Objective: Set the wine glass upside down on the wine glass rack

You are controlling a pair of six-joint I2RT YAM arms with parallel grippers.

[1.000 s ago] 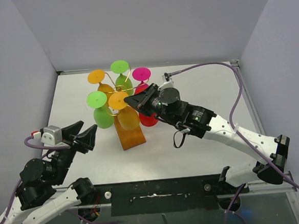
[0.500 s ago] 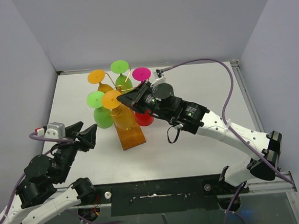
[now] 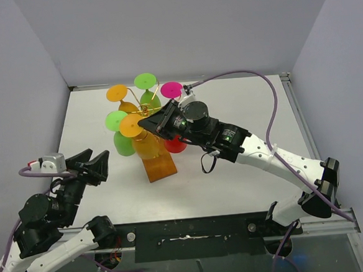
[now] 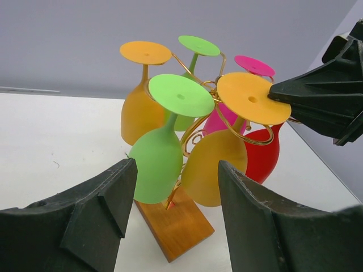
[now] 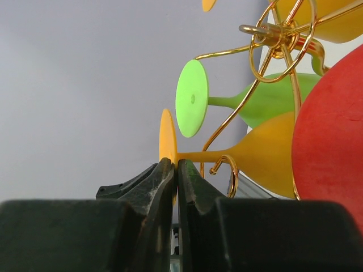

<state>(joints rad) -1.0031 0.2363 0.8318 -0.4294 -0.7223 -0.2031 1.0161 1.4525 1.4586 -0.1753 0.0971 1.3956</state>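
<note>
An orange wine glass (image 3: 146, 144) hangs upside down, its round foot (image 4: 252, 97) on top. My right gripper (image 3: 145, 121) is shut on the rim of that foot (image 5: 167, 139), pinching it edge-on between both fingers. The stem (image 5: 210, 154) runs beside a curled gold arm of the wine glass rack (image 5: 272, 39); in the left wrist view a gold loop (image 4: 249, 136) curves around it just under the foot. The rack's wooden base (image 3: 158, 165) stands mid-table. My left gripper (image 3: 93, 164) is open, well short of the rack, with nothing between its fingers (image 4: 119, 187).
Several other glasses hang upside down on the rack: a green one (image 3: 117, 120), an orange one (image 3: 117, 92), a green one (image 3: 144, 80), a pink one (image 3: 171, 89) and a red bowl (image 3: 177, 144). Grey walls close the table's back and sides.
My right gripper has carried the orange glass leftward, further in among the rack's arms. The left arm has drawn back to the left, away from the rack.
</note>
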